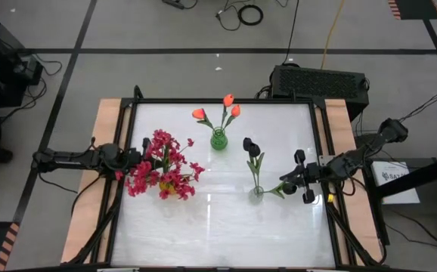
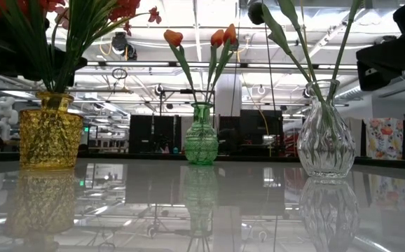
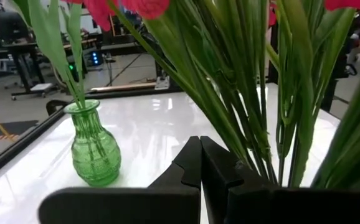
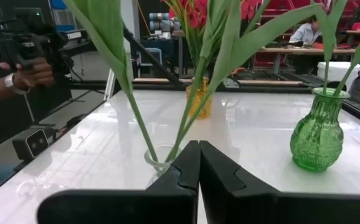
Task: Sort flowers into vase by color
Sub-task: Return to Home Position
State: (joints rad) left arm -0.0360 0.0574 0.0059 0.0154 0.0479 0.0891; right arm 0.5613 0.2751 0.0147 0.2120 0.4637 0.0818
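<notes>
Although both claws are closed tight, fingertip pressed against fingertip with nothing held, you find flowers right in front of each. Your left gripper [image 3: 200,148] sits at the table's left side, just beside the crimson-pink sprays [image 1: 162,170], whose green stems rise just past its fingertips. Your right gripper [image 4: 198,150] sits at the right side, pointing at the clear glass vase [image 4: 157,159], near it but apart. The sprays are dense clusters of small crimson-pink blossoms on long green stems with narrow leaves, and they stand in the yellow textured vase [image 2: 50,133] at the left. Three orange-red tulip buds [image 1: 228,100] on thin stems fan out of the ribbed green vase [image 2: 201,140] toward the table's back middle. The black rose-like blooms [image 1: 250,146], with long green leaves, stand in the clear glass vase at the right. All three vases stand upright, well apart from each other, on the glossy white table [image 1: 203,234]. Beyond the table, your right wrist view shows a person's hand [image 4: 27,73] holding a dark device [image 4: 30,43].
</notes>
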